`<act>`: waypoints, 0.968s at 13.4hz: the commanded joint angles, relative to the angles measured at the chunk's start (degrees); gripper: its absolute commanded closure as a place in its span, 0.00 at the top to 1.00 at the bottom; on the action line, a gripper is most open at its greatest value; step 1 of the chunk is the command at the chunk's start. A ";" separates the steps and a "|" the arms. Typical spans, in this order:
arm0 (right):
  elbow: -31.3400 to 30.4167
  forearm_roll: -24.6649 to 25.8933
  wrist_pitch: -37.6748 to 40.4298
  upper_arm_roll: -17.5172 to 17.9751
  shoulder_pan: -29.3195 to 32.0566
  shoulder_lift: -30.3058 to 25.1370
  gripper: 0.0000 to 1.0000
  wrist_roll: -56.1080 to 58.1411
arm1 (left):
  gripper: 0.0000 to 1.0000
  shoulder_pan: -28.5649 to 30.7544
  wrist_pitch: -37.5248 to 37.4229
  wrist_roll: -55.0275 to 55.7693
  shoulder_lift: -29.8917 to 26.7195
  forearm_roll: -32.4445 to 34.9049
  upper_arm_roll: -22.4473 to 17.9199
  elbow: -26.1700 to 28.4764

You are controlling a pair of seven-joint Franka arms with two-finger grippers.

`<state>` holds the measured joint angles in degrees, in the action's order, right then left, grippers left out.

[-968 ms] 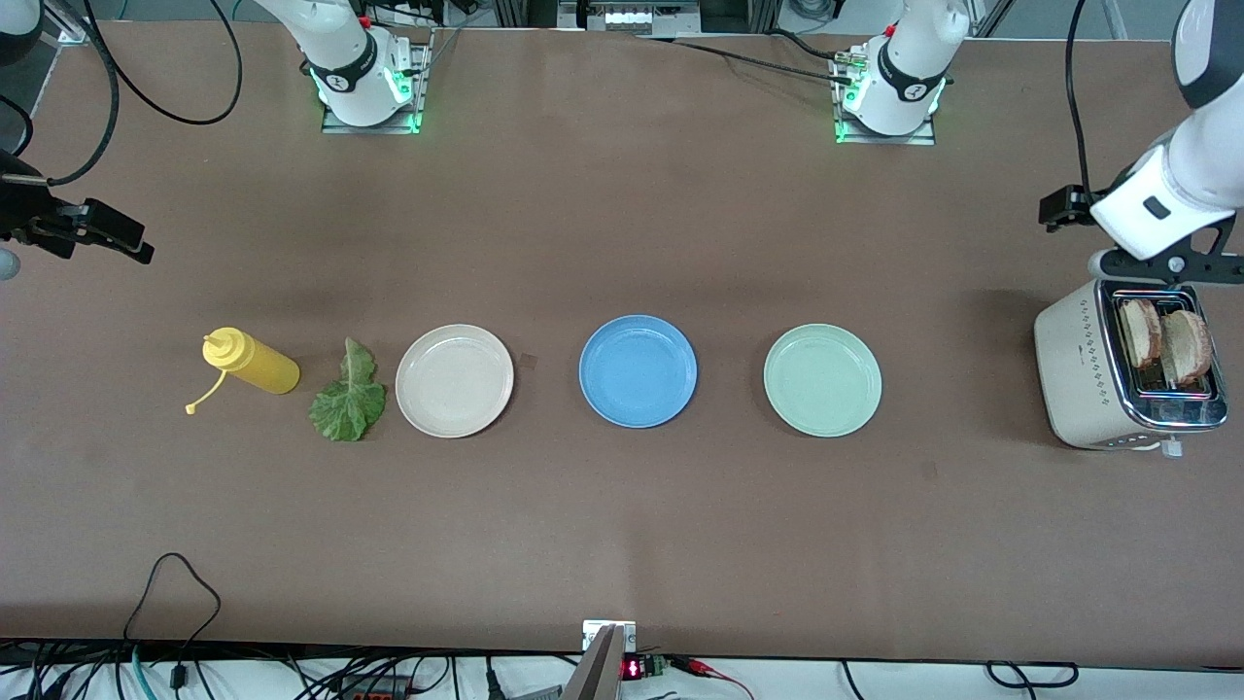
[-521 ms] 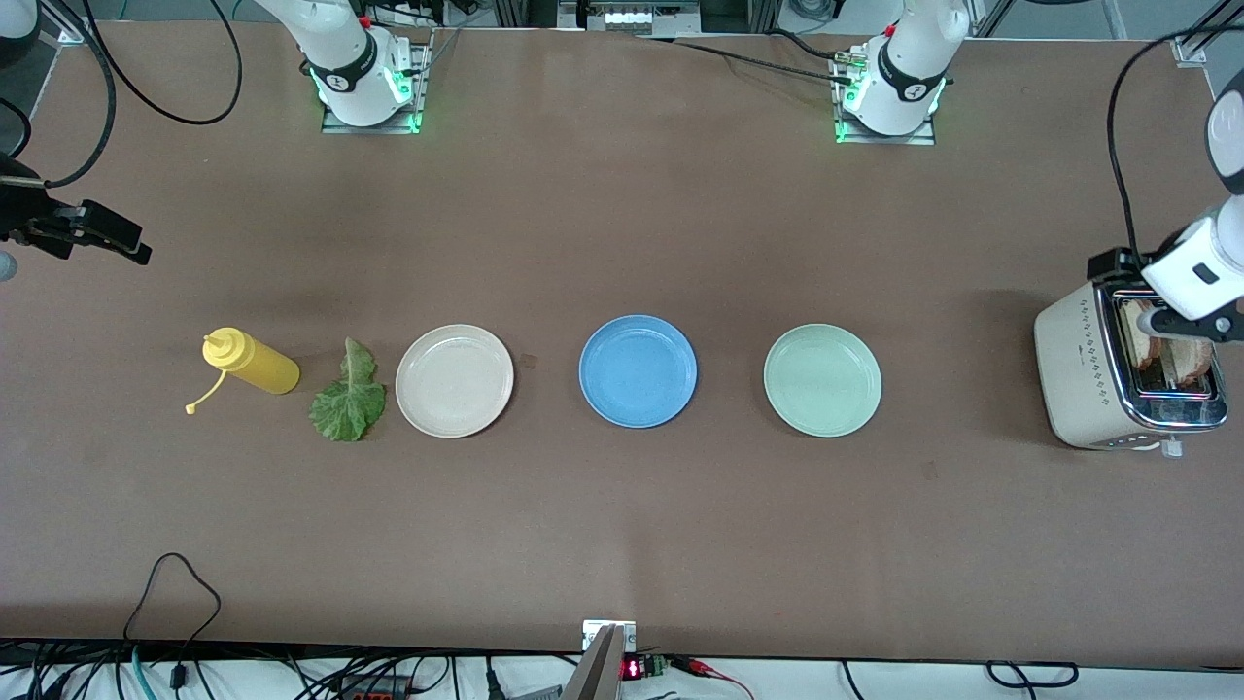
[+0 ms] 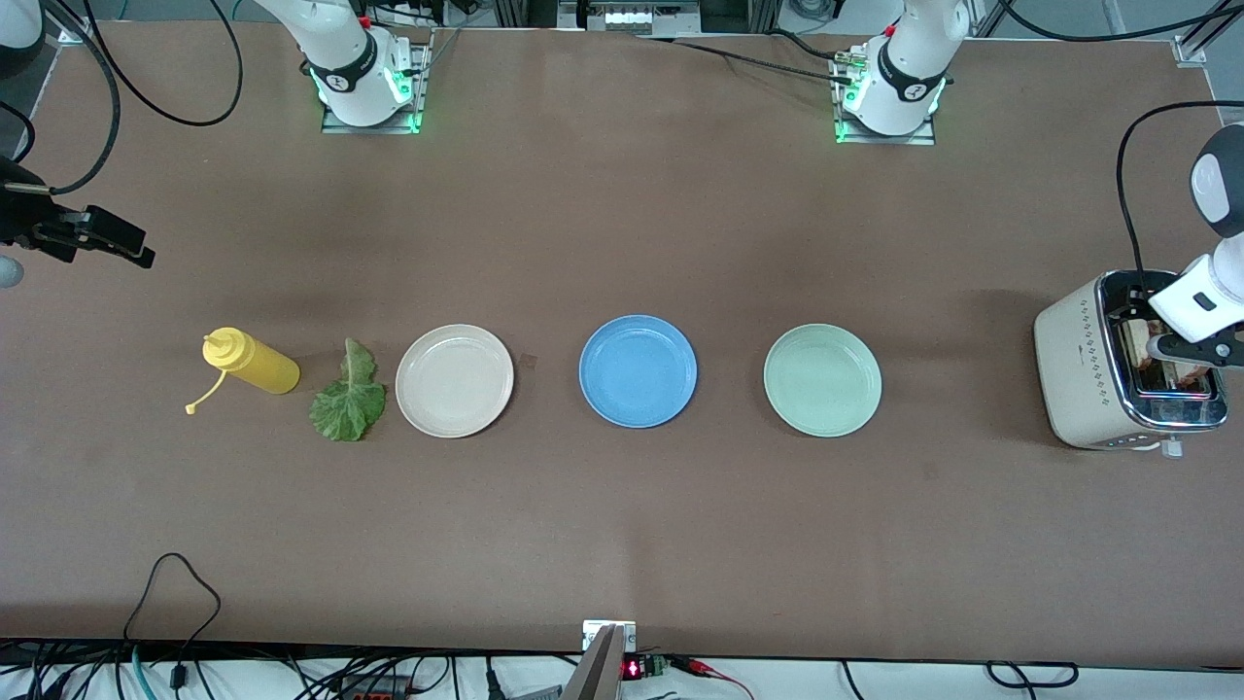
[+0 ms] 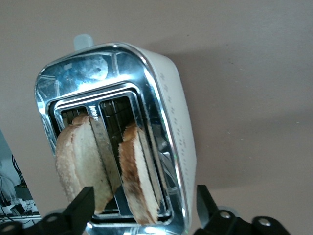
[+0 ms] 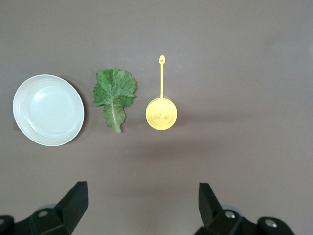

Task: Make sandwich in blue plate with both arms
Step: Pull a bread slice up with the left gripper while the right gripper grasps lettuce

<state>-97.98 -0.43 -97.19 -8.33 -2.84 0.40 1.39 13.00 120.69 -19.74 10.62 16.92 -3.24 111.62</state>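
The blue plate (image 3: pixel 638 370) sits empty at the table's middle. Two toasted bread slices (image 4: pixel 80 159) (image 4: pixel 139 171) stand upright in the slots of a cream and chrome toaster (image 3: pixel 1079 365) at the left arm's end of the table. My left gripper (image 3: pixel 1181 352) hangs open just over the toaster; in the left wrist view (image 4: pixel 143 196) its fingers straddle one slice without touching it. The green lettuce leaf (image 3: pixel 347 396) lies flat on the table and shows in the right wrist view (image 5: pixel 114 95). My right gripper (image 3: pixel 107 240) waits open and empty, high over the right arm's end of the table (image 5: pixel 142 188).
A beige plate (image 3: pixel 454 380) lies between the lettuce and the blue plate. A pale green plate (image 3: pixel 822 380) lies between the blue plate and the toaster. A yellow squeeze bottle (image 3: pixel 251 362) with its cap hanging off lies beside the lettuce.
My left gripper has come down and over the toaster's slots, covering most of the bread in the front view. The right gripper has barely moved.
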 commanded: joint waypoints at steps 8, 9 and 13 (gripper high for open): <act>1.39 -0.09 -0.37 0.59 -1.99 2.05 1.00 -0.77 | 0.01 1.23 -2.12 -5.75 1.78 1.36 0.51 -2.45; 2.61 -0.01 -0.28 0.59 -2.69 2.58 1.00 -0.69 | 0.01 1.23 -4.91 -5.83 1.51 1.36 0.95 -4.20; 3.15 -0.62 -2.55 0.59 -8.74 6.88 1.00 -1.12 | 0.01 0.44 -23.79 -5.22 1.60 1.09 6.11 -16.49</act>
<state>-96.92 -0.62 -98.45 -7.55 -8.19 3.63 1.27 13.56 105.50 -24.36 12.65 17.10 -0.76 101.02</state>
